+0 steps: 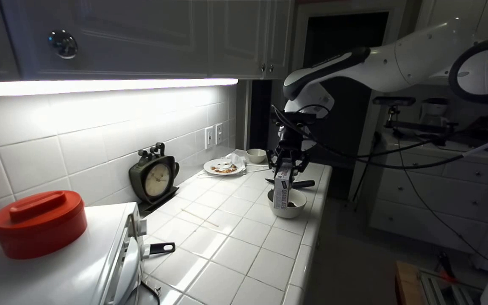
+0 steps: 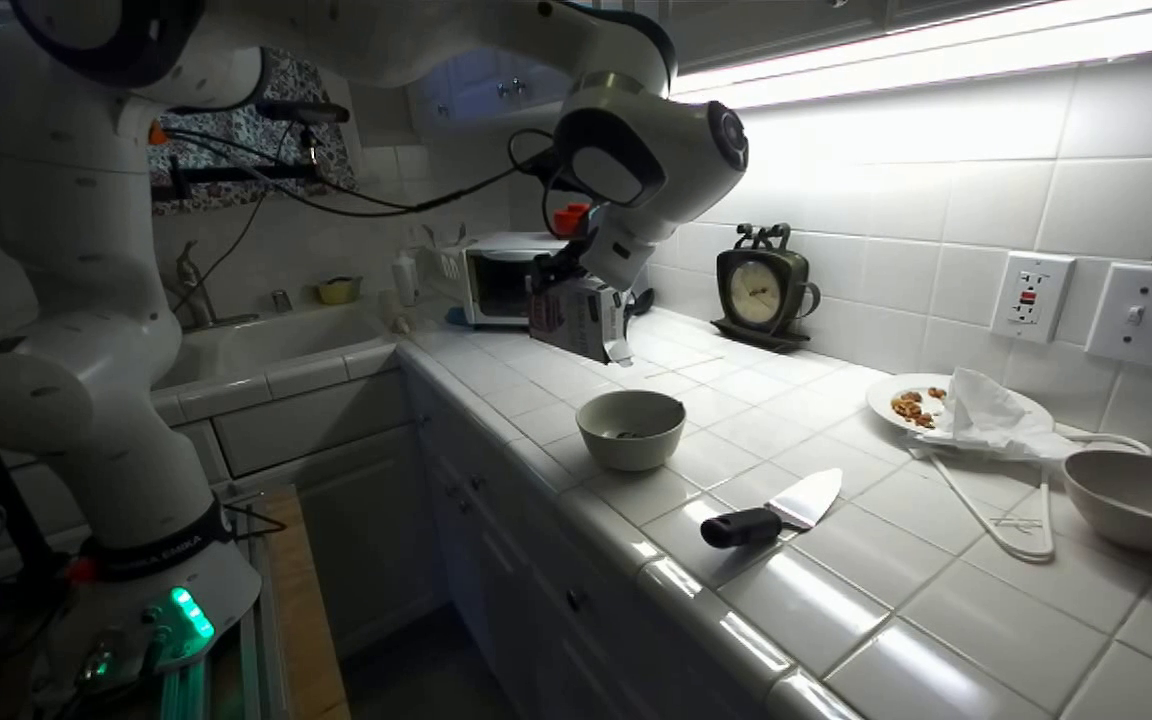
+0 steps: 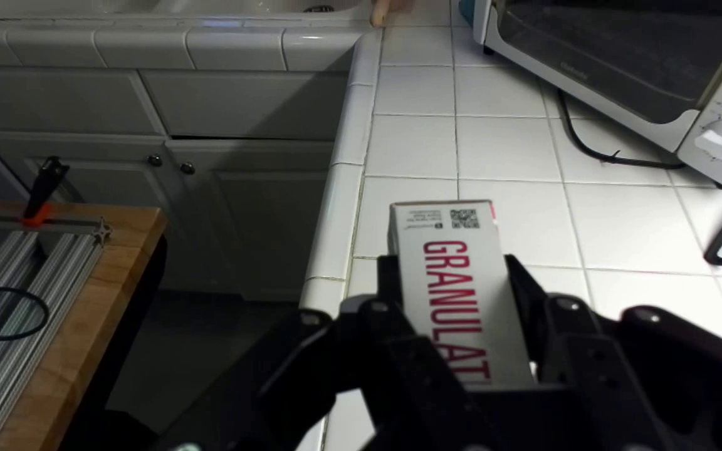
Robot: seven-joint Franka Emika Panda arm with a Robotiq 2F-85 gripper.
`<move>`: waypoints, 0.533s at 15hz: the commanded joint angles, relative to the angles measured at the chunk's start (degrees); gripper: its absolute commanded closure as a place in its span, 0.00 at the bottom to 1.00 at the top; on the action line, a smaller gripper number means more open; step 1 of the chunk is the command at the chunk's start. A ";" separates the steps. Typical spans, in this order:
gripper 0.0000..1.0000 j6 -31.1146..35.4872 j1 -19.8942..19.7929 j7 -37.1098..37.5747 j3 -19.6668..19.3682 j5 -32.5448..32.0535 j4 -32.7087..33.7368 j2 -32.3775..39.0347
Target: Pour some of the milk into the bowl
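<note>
The milk carton, a whitish-grey box (image 1: 282, 188) with red lettering "GRANULAT" in the wrist view (image 3: 455, 313), is held in my gripper (image 3: 450, 269). The gripper (image 1: 287, 164) is shut on its sides. In an exterior view the carton (image 2: 581, 318) is tilted, with a torn flap at its lower end facing the bowl's side. The small pale grey-white bowl (image 2: 631, 435) stands upright on the counter with dark bits inside. The carton is above the counter and partly covers the bowl (image 1: 288, 212) in an exterior view. The bowl is out of the wrist view.
A black-handled server (image 2: 744, 527) lies near the bowl. A plate with food and paper (image 2: 881, 408), another bowl (image 2: 1136, 500) and a dark clock (image 2: 761, 290) stand on the counter. A toaster oven (image 3: 586, 75) with a red container (image 1: 40, 224) stands at one end. The counter edge (image 1: 314, 228) runs close by.
</note>
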 commanded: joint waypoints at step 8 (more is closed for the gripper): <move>0.84 -8.35 -1.96 -2.50 -0.59 5.16 5.75 4.51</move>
